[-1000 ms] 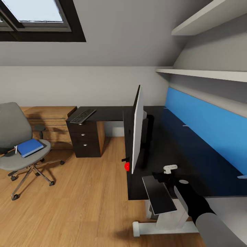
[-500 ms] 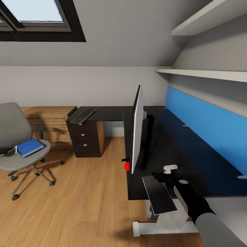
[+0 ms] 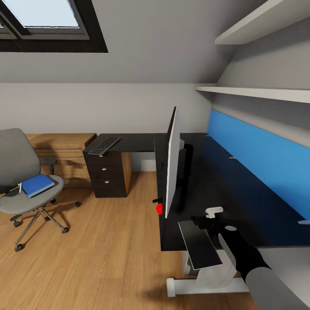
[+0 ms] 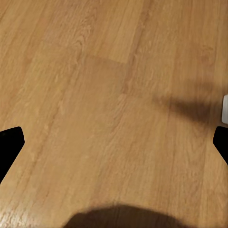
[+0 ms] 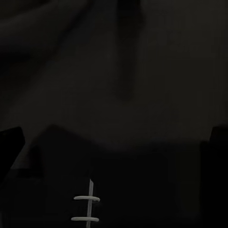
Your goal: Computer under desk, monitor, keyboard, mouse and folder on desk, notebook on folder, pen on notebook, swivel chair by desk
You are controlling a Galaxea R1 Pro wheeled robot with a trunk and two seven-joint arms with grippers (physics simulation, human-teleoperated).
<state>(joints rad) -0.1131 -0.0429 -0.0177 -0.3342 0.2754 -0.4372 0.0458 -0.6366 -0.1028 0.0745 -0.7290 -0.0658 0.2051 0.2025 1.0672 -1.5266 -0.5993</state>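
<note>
The monitor (image 3: 172,165) stands edge-on on the black desk (image 3: 241,202). The keyboard (image 3: 103,145) lies on the desk's far left wing. At the left, the grey swivel chair (image 3: 13,161) carries the blue folder (image 3: 38,185), with the pen (image 3: 20,187) beside it. A flat grey notebook (image 3: 199,244) overhangs the desk's front edge. My right gripper (image 3: 203,223) (image 5: 114,142) is right by it, jaws wide apart over dark surface. Over bare wood floor, my left gripper (image 4: 114,142) is open and holds nothing. The mouse and the computer are out of view.
A dark drawer unit (image 3: 107,174) stands under the desk's left wing, with a light-wood dresser (image 3: 64,148) behind the chair. The blue back panel (image 3: 258,155) and wall shelves (image 3: 254,92) line the right. White desk legs (image 3: 206,280) stand on open wood floor (image 3: 107,258).
</note>
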